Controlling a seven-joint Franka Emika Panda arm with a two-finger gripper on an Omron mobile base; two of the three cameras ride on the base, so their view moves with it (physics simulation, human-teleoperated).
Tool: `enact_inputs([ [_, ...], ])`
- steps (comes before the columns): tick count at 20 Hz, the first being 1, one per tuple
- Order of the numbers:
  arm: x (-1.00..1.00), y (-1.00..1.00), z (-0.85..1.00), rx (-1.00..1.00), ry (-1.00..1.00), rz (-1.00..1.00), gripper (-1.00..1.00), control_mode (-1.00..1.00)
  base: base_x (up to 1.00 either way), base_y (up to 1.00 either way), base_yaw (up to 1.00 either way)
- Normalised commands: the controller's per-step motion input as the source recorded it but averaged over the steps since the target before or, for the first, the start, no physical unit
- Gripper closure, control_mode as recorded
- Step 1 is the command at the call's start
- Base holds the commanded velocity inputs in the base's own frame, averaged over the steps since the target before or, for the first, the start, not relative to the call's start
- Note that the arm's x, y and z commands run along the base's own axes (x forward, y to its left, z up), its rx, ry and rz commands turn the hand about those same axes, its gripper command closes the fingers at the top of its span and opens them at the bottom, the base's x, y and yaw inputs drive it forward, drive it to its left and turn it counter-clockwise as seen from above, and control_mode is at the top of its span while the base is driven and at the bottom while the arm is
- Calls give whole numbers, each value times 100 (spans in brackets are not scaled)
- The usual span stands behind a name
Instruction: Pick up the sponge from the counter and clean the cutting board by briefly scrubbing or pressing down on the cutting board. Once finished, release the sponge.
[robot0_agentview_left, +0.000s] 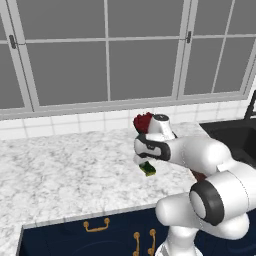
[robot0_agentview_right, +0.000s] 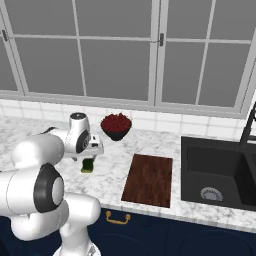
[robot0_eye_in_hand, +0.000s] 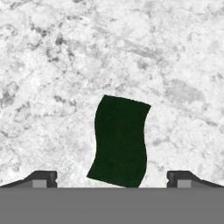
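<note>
The sponge (robot0_eye_in_hand: 120, 142) lies on the marble counter (robot0_agentview_left: 65, 170), its dark green top facing the hand camera. In the base views the sponge (robot0_agentview_left: 148, 169) (robot0_agentview_right: 88, 165) shows green over yellow, directly under the hand. My gripper (robot0_eye_in_hand: 112, 180) hovers just above it, open, with one fingertip on each side and both clear of the sponge. In the left base view the gripper (robot0_agentview_left: 143, 161) points down at the counter. The dark reddish-brown cutting board (robot0_agentview_right: 149, 180) lies flat to the right of the sponge, between it and the sink; my arm hides most of it in the left base view.
A dark bowl of red fruit (robot0_agentview_right: 116, 125) (robot0_agentview_left: 143, 121) stands behind the hand near the tiled wall. The black sink (robot0_agentview_right: 220, 175) with a dark faucet (robot0_agentview_right: 248, 125) is at the right. Navy cabinets with gold handles (robot0_agentview_left: 96, 226) run below the counter's front edge.
</note>
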Motion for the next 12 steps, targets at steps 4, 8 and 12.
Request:
enact_inputs([
  [4, 0, 0, -19, 0, 6, 1, -100, -100, 0, 0, 0],
  [8, 0, 0, -7, 0, 5, 0, -100, -100, 0, 0, 0],
  [12, 0, 0, -7, 0, 3, 0, -100, -100, 0, 0, 0],
])
